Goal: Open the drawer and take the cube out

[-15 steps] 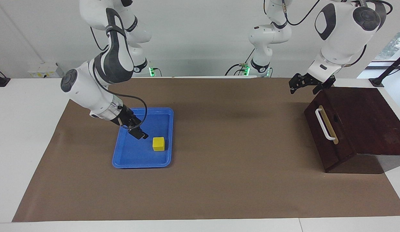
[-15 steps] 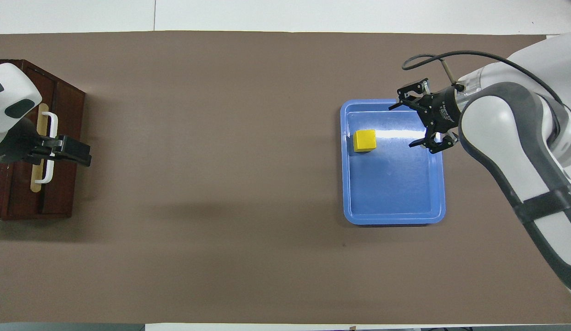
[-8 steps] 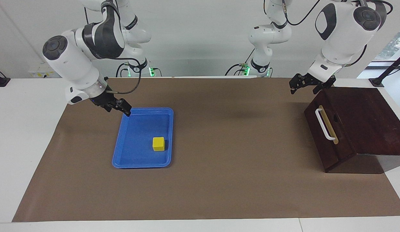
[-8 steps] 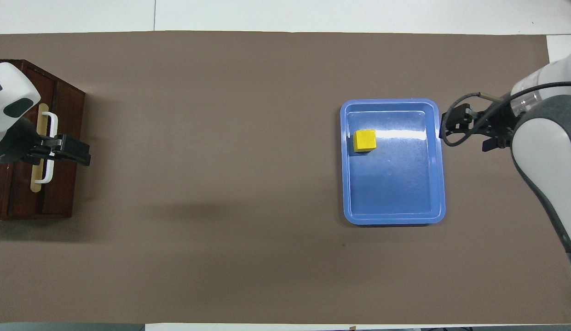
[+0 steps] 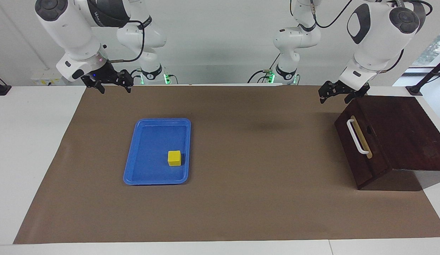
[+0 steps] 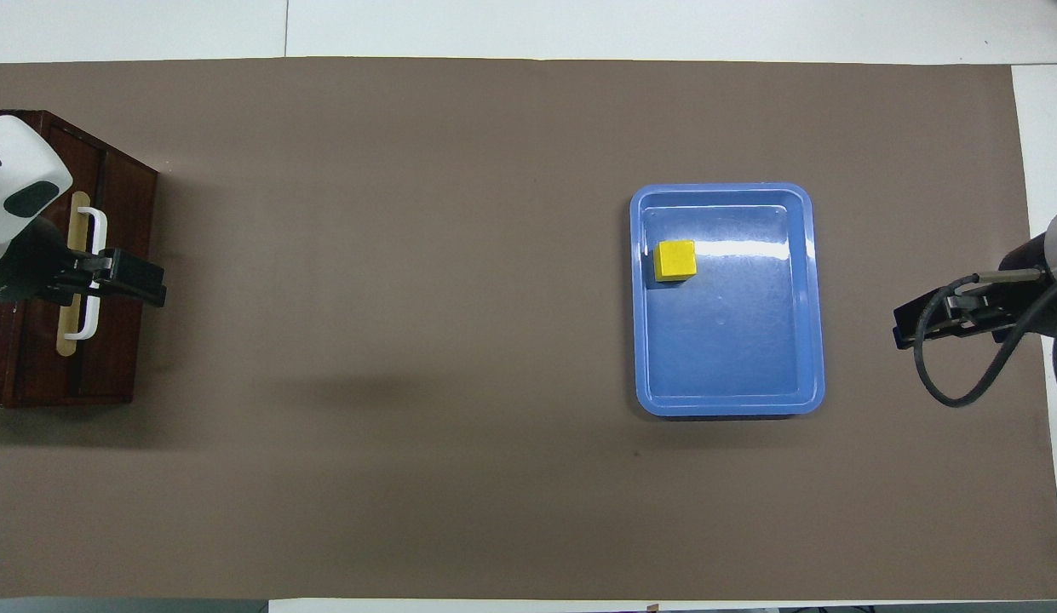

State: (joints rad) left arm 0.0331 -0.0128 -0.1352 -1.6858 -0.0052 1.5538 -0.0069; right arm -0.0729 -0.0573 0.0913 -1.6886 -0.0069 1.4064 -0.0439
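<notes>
Drawer (image 5: pixel 361 145) is shut, front flush in the dark wooden box (image 5: pixel 400 134) at the left arm's end of the desk (image 5: pixel 28 141), white bar handle (image 5: pixel 357 136) facing the desk centre. Cube (image 5: pixel 174 158) sits inside the blue tray (image 5: pixel 134 170), near the tray wall on the side toward the drawer, at about 4 o'clock from tray centre in the facing view, toward the tray end farther from the robots. Tray rests on the brown mat (image 5: pixel 259 198), toward the right arm's end, well apart from the box. Right gripper (image 5: pixel 111 85) hangs raised over the mat's end on the right arm's side, at about 11 o'clock from the tray in the facing view, fingers spread apart, holding nothing. Left gripper (image 5: pixel 338 92) hovers high over the middle of the box's front, at about 11 o'clock from the handle in the facing view, fingers spread, empty, clear of the handle.
</notes>
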